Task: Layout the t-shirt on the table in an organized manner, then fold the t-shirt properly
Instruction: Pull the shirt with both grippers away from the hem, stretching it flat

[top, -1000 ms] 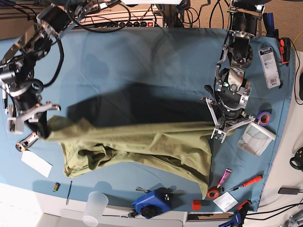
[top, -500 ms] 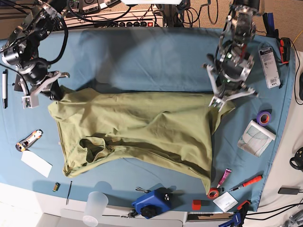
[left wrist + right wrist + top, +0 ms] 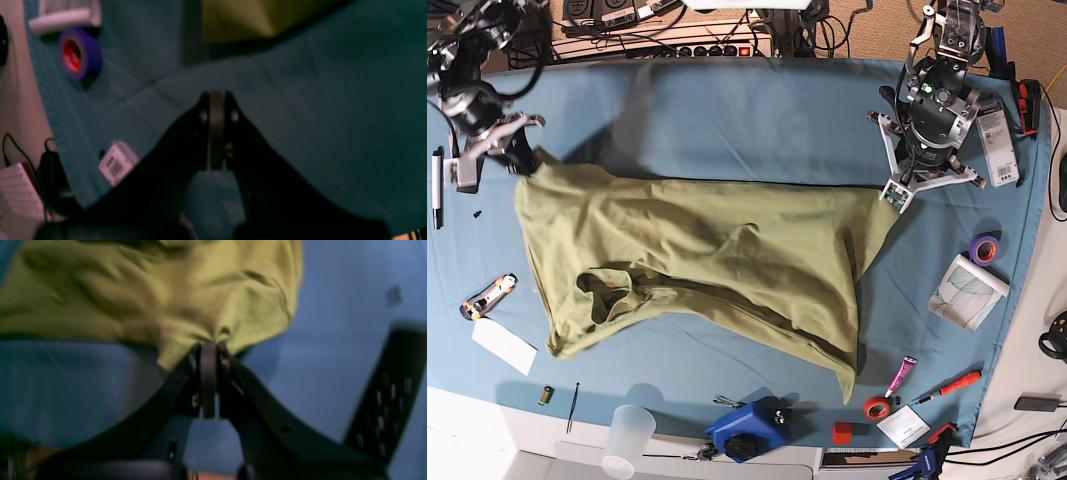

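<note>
The t-shirt (image 3: pixel 697 265) lies spread across the middle of the table (image 3: pixel 747 120), its far edge drawn fairly straight between the two arms while the near part sags into rumpled folds around the neck opening (image 3: pixel 607 295). It can be judged light, limp and easily creased — olive cloth with a soft matte weave that will drape and drag instead of holding any shape, so it is best taken at corners, hem or shoulder seams, where a pinch gathers a firm bunch. The right gripper (image 3: pixel 208 350), at the far left, is clenched on a puckered corner of the shirt, the fabric visibly gathered between its black jaws. The left gripper (image 3: pixel 217 100), at the far right, is closed too, yet in its wrist view no cloth is seen between the jaws — only teal tablecloth beneath; whether the shirt's right corner is touched cannot be told from the base view. The table covering is smooth, faintly creased, with a purple tape roll (image 3: pixel 78 53) near its right edge.
</note>
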You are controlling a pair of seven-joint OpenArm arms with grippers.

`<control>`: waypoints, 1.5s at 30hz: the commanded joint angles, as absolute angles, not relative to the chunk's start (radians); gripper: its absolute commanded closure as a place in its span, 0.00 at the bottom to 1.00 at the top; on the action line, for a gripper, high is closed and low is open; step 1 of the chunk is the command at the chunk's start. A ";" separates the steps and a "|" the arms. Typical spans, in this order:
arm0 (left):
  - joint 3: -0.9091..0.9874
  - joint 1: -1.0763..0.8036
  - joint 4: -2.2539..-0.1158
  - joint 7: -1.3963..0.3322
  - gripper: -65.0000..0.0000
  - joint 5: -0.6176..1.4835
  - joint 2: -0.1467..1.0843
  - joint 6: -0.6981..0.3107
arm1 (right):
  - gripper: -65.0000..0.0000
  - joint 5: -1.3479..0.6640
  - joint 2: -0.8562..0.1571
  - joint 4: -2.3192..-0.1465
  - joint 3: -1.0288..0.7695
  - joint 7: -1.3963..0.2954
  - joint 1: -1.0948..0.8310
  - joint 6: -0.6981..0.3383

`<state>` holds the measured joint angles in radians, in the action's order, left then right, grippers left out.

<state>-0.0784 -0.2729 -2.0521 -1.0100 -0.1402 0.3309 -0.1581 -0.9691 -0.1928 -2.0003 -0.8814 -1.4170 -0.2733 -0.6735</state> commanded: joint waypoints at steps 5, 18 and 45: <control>-0.076 -0.269 -2.071 -0.915 0.64 -0.017 0.338 -0.185 | 1.00 -0.991 -0.205 -2.016 -0.884 -1.387 -0.268 -0.672; -0.075 -0.139 -1.925 -0.860 0.46 0.139 0.332 -0.015 | 1.00 -0.983 -0.205 -2.016 -0.884 -1.388 -0.269 -0.672; 0.038 -0.147 -1.947 -1.112 1.00 0.254 0.335 -0.081 | 1.00 -1.055 -0.206 -2.016 -0.886 -1.396 -0.304 -0.698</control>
<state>0.0338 -0.1528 -1.9316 -1.1084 0.2600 0.3271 -0.0830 -1.0508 -0.1886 -2.0014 -0.8772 -1.4147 -0.3077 -0.6979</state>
